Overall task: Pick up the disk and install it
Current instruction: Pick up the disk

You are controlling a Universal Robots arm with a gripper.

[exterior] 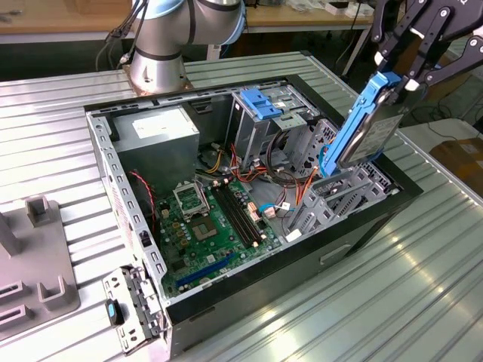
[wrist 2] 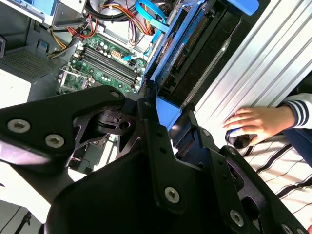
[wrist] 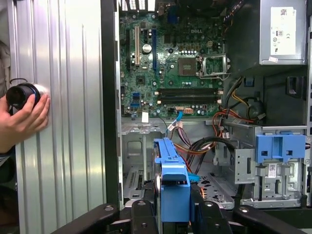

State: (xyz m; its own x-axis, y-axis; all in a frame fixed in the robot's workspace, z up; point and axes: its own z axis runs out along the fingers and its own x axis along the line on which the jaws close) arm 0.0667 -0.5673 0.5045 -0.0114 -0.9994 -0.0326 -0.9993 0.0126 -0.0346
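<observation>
The disk [exterior: 371, 134] is grey with a bright blue edge, and the pincer [exterior: 398, 81] is black. The board [exterior: 204, 226] is green, and the wires [wrist: 226, 117] are red and orange. The surface [exterior: 362, 302] is silver with long lines, and a sleeve [wrist 2: 298, 111] has dark and white stripes.

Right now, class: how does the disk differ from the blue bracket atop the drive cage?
The disk hangs tilted in the end effector; the blue bracket sits on the drive cage. The disk is grey metal framed in blue; the bracket is all blue. Both carry blue plastic.
</observation>
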